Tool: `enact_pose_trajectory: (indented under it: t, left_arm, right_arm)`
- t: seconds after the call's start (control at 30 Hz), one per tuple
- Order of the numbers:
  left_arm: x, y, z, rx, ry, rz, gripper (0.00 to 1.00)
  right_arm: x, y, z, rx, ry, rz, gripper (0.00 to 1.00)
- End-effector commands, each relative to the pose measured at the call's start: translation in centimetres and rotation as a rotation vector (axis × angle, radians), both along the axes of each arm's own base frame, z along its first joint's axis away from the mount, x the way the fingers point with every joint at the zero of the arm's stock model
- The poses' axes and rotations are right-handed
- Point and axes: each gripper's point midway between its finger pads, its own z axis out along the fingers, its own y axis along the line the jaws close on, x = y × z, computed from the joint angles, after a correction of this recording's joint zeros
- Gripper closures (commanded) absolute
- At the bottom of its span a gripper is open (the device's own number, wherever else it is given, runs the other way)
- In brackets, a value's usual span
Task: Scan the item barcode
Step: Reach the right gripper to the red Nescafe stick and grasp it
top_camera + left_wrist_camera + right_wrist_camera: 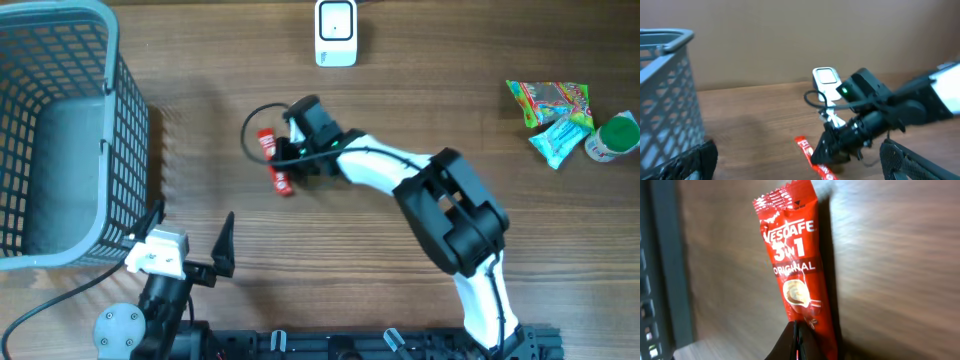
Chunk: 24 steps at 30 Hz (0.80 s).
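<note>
The item is a red Nescafe 3in1 sachet (281,181) (804,147) (792,255), left of the table's middle. My right gripper (288,163) (826,151) (797,341) is shut on its middle, with the thin edge pinched between the black fingertips. The sachet is down close to the wood; I cannot tell whether it touches. No barcode shows on the printed side facing the right wrist camera. The white scanner (336,32) (826,80) stands at the far edge, beyond the sachet. My left gripper (192,216) (801,169) waits open and empty near the front edge, facing the sachet.
A grey mesh basket (60,130) (665,90) fills the left side. Colourful snack packets (552,112) and a green-lidded cup (616,135) lie at the far right. A black cable loops beside the right gripper's wrist.
</note>
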Motion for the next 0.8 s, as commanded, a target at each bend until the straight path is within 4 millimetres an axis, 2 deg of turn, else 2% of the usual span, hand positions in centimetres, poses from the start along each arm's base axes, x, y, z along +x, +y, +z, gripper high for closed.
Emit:
enact_pose_trajectory:
  t: [0.0,0.1,0.23,0.37,0.43,0.53,0.77]
  left_arm:
    - [0.6,-2.0,-2.9,-0.064,0.058,-0.110,0.00]
    - [1.6,-2.4,-5.2,-0.133,0.093,-0.126,0.00]
    - [2.6,-2.2,-7.6,-0.134,0.114,-0.107,0.00]
    - [3.4,-0.4,-9.8,-0.153,0.152,0.009,0.00]
    - [3.8,-0.1,-10.2,-0.161,0.140,0.028,0.00]
    - [4.3,-0.1,-9.4,-0.164,0.076,0.026,0.00]
    - [4.8,0.0,-9.3,-0.166,0.027,0.028,0.00]
  right_arm:
    - [0.1,-7.9,-6.8,-0.247,0.097,-0.103,0.96]
    - [0.5,-9.6,-6.7,-0.228,0.148,-0.133,0.96]
    - [0.4,-11.7,-6.7,-0.253,0.179,-0.125,0.96]
    - [0.1,-12.8,-6.2,-0.272,0.193,-0.116,0.96]
    - [0.0,-13.0,-5.6,-0.278,0.179,-0.090,0.96]
    - [0.2,-13.3,-3.6,-0.297,0.128,-0.051,0.96]
    - [0.7,-14.1,3.5,-0.305,0.003,-0.056,0.96]
